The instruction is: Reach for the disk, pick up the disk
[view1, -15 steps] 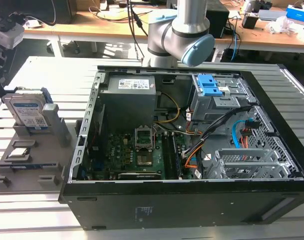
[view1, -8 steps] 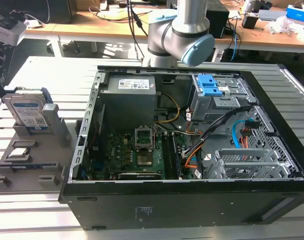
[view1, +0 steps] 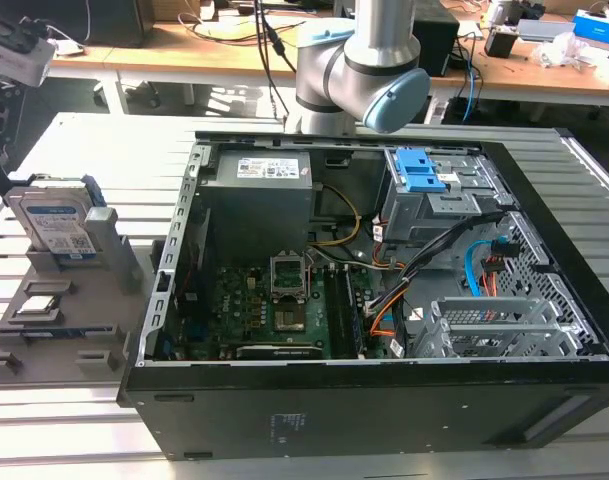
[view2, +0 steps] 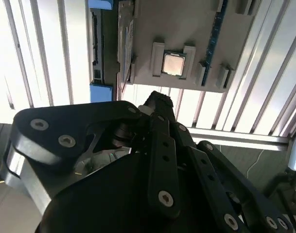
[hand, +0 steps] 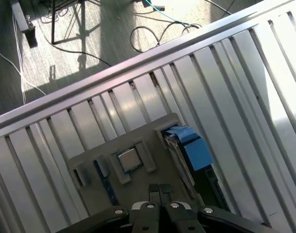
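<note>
Jaws clenched, empty, poised over gray holder point(hand: 148, 128); disk point(hand: 192, 149) stands on edge at holder's end, just aside of fingertips point(hand: 154, 188), chip point(hand: 128, 160) on opposite side

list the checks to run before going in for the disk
1. Disk found, standing on edge in the grey fixture: ok.
2. Gripper empty: ok.
3. Gripper open for the grasp: not ok, it is shut.
4. Gripper lined up over the disk: not ok, in the first wrist view it sits off to one side, between the disk and the chip.
5. Nothing lying on top of the disk: ok.
6. Height left above the disk: cannot tell.
</note>
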Robot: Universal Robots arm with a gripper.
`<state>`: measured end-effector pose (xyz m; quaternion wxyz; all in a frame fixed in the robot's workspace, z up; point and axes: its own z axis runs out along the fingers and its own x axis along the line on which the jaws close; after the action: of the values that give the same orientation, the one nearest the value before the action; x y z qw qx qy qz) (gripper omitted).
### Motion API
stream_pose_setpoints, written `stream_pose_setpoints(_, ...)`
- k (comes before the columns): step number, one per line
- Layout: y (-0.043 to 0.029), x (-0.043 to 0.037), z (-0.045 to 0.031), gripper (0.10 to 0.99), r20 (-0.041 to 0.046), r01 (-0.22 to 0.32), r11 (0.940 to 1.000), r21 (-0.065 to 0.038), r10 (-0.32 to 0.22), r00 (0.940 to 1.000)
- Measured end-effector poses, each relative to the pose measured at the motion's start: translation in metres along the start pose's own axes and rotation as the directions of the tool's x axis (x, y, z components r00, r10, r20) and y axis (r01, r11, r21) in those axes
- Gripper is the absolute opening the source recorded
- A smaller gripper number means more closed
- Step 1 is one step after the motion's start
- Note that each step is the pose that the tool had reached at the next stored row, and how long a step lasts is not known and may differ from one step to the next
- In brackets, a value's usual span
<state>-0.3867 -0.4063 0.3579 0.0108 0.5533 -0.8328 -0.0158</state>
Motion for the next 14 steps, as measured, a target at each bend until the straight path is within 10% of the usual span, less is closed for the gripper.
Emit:
stream_pose_setpoints(8,0.0000,0.0000,0.0000,0.106,-0.0046,0.120,0.9927,0.000,-0.120,0.9927)
stream_pose_setpoints(14,0.0000,0.0000,0.0000,0.106,-0.0092,0.240,0.9708,-0.001,-0.240,0.9708)
